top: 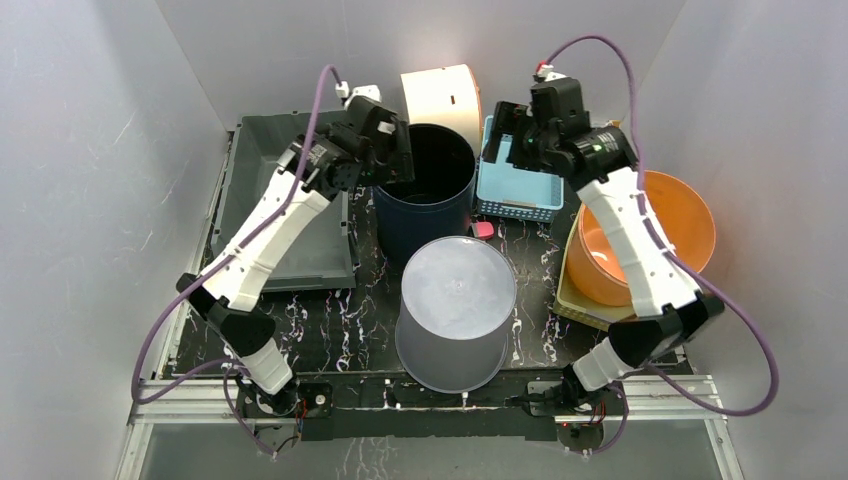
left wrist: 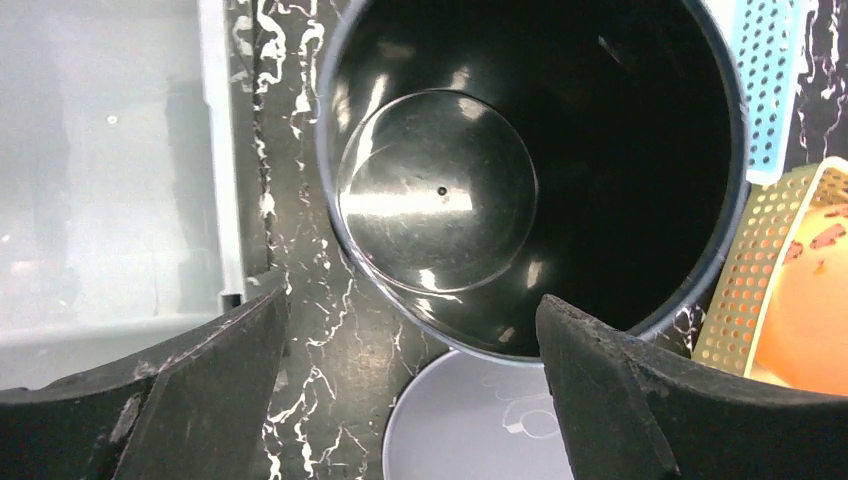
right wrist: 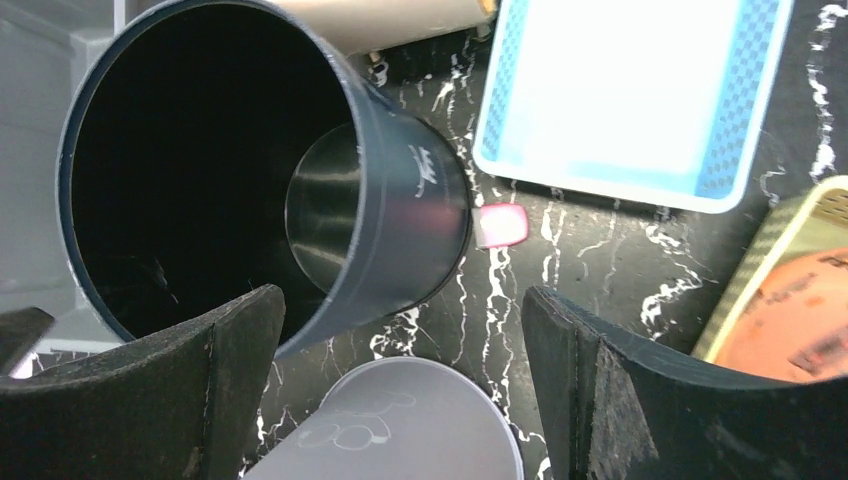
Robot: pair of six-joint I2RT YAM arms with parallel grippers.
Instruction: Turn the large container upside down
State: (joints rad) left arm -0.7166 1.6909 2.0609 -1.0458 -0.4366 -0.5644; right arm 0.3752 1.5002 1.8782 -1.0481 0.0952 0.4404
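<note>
A large dark navy bin (top: 430, 215) stands upright and open-mouthed at the back middle. It is empty inside in the left wrist view (left wrist: 540, 180), and its wall shows in the right wrist view (right wrist: 400, 200). A pale grey bin (top: 455, 310) stands upside down in front of it, and also shows in the left wrist view (left wrist: 470, 420) and the right wrist view (right wrist: 400, 430). My left gripper (top: 385, 150) (left wrist: 415, 380) is open and empty above the navy bin's left rim. My right gripper (top: 515, 135) (right wrist: 400, 390) is open and empty, to the right of that bin, above the blue basket.
A grey tray (top: 270, 190) lies at the left. A cream drum (top: 440, 95) lies behind the navy bin. A blue basket (top: 515, 190) sits to its right, with a small pink object (top: 483, 229) beside it. An orange bowl (top: 690, 220) rests in a yellow basket (left wrist: 750, 290) at the right.
</note>
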